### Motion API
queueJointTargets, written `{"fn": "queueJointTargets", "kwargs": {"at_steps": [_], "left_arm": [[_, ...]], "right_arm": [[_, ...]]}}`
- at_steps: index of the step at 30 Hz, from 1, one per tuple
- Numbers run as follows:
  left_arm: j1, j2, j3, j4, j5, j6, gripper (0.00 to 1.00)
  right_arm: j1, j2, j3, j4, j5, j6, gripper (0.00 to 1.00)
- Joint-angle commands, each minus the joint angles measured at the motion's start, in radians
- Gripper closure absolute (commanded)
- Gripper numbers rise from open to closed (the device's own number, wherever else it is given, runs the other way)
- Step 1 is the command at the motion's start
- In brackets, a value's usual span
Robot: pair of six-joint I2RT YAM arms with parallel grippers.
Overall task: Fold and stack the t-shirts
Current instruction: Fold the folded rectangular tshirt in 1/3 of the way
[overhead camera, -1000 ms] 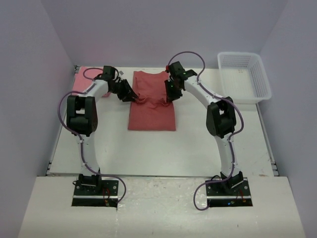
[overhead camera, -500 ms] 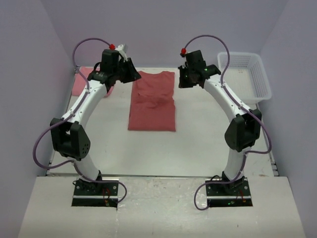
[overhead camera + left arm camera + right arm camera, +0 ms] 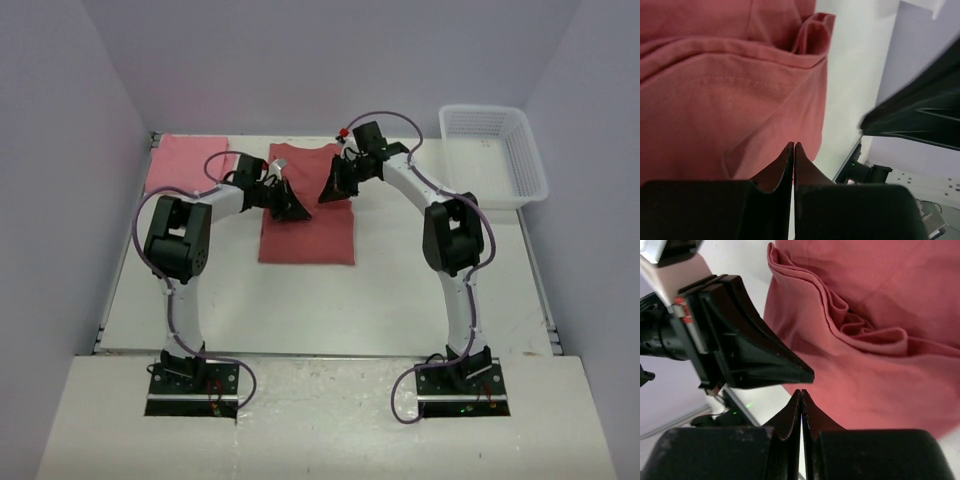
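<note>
The brick-red t-shirt [image 3: 306, 236] lies folded into a long rectangle at the table's middle back, with a bunched fold across its upper half [image 3: 865, 330]. The lighter pink t-shirt [image 3: 185, 162] lies flat at the back left. My left gripper [image 3: 302, 212] is shut and empty, low over the red shirt's left side [image 3: 715, 90]. My right gripper [image 3: 324, 196] is shut and empty, just above the red shirt [image 3: 880, 375], its tips close to the left gripper [image 3: 750, 350]. The two grippers point at each other over the shirt's middle.
A white lattice basket [image 3: 520, 190] stands at the back right. Bare white table [image 3: 330, 300] lies in front of the red shirt. The right gripper's black body [image 3: 920, 115] shows close by in the left wrist view.
Half a second ago both arms were raised near the shirt's back corners. Both have come down and inward, tips now nearly meeting over the red shirt's upper half.
</note>
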Motion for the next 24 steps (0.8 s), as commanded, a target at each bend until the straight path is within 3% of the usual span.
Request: {"fn": "queueJointTargets", "kwargs": {"at_steps": [1,8,13,24], "left_arm": [[0.021,-0.044,0.006,0.157,0.109,-0.053,1.00],[0.048,-0.009,0.014,0.161,0.121,-0.071,1.00],[0.054,0.001,0.009,0.132,0.100,-0.071,1.00],[0.045,-0.149,-0.035,-0.130,-0.141,0.076,1.00]], "right_arm": [[-0.014,0.066,0.088,0.051,-0.227,0.097,1.00],[-0.023,0.216,0.198,0.058,-0.357,0.189,1.00],[-0.030,0.290,0.247,0.025,-0.328,0.206,1.00],[-0.034,0.325,0.295,-0.149,-0.040,0.157,1.00]]}}
